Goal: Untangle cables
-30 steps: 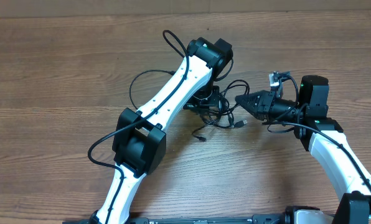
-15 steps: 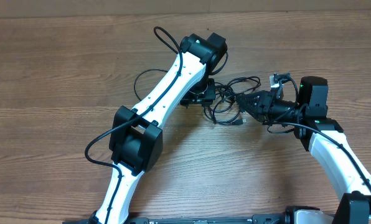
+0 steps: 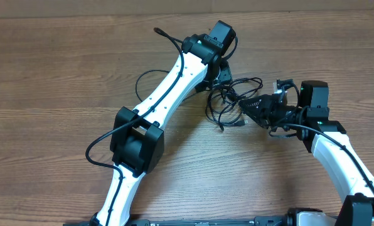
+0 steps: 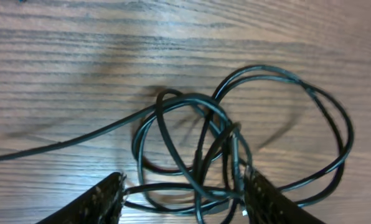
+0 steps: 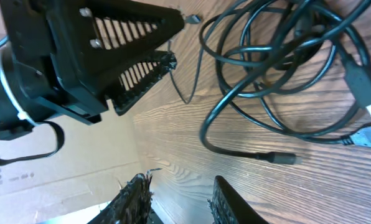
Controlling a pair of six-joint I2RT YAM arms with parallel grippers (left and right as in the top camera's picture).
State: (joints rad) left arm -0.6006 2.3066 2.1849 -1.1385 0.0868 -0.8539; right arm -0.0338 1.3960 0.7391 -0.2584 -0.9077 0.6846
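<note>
From overhead the left jaws are hidden beneath their own wrist, and the cables (image 3: 232, 99) cross too densely to count the strands. The left arm (image 3: 168, 94) stretches long and diagonal toward the far edge of the desk (image 3: 49, 75). The right arm (image 3: 337, 150) bends in from the right edge, nose low. Both pairs of jaws are parted and gripping nothing, the left ones straddling loops. The thin, glossy black cords coil loosely near the middle of the wood-grain desk, with small plugs (image 5: 279, 158) poking out.
</note>
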